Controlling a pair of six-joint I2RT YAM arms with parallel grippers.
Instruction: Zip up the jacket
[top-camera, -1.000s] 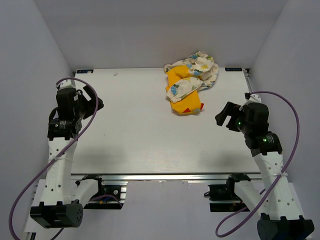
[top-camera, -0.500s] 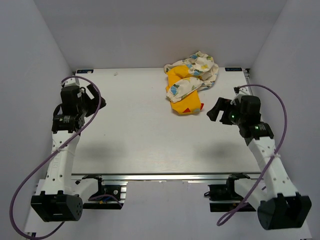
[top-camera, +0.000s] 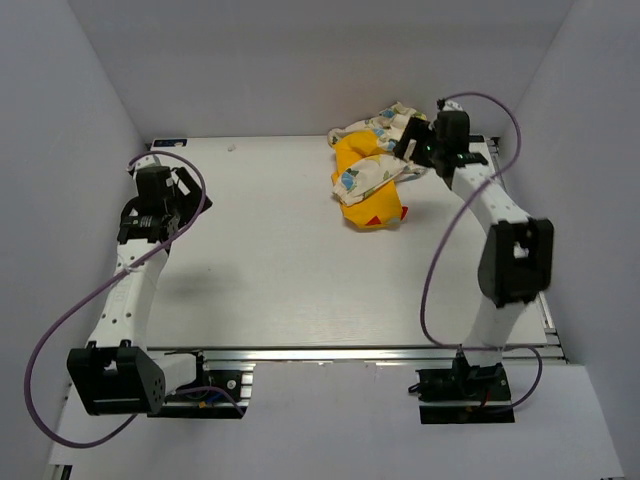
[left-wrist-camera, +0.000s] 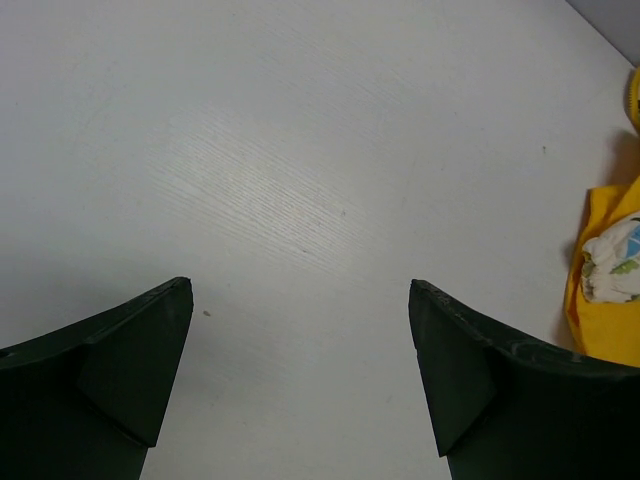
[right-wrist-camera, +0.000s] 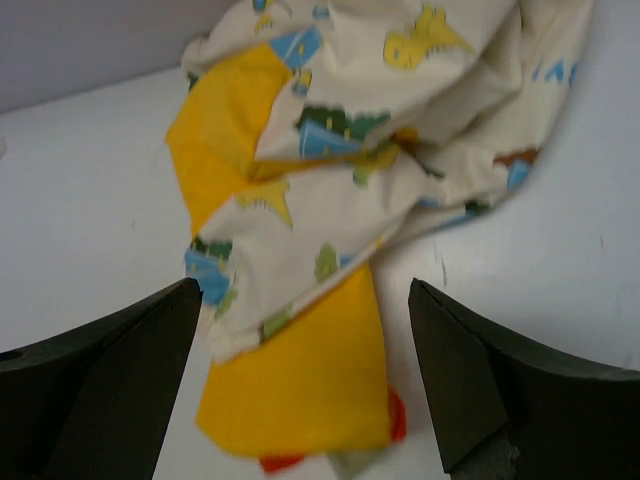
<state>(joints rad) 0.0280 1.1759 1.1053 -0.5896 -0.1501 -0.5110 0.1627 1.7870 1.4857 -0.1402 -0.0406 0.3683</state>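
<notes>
The jacket (top-camera: 375, 165) lies crumpled at the back right of the table, cream printed cloth over yellow-orange lining. My right gripper (top-camera: 408, 148) hovers above its right side, jaws wide open and holding nothing. In the right wrist view the jacket (right-wrist-camera: 330, 230) fills the space ahead of and between the open right gripper (right-wrist-camera: 300, 385). My left gripper (top-camera: 185, 190) is far off at the left of the table, open over bare tabletop. In the left wrist view the open left gripper (left-wrist-camera: 300, 385) frames bare table, and a yellow corner of the jacket (left-wrist-camera: 610, 290) shows at the right edge.
The white table (top-camera: 270, 260) is enclosed by grey walls at the back and both sides. The arms' bases and cabling sit along the near edge (top-camera: 330, 380).
My right arm has swung from the table's right side up to the back, ending over the jacket. My left gripper has shifted slightly toward the back. Both stayed open.
</notes>
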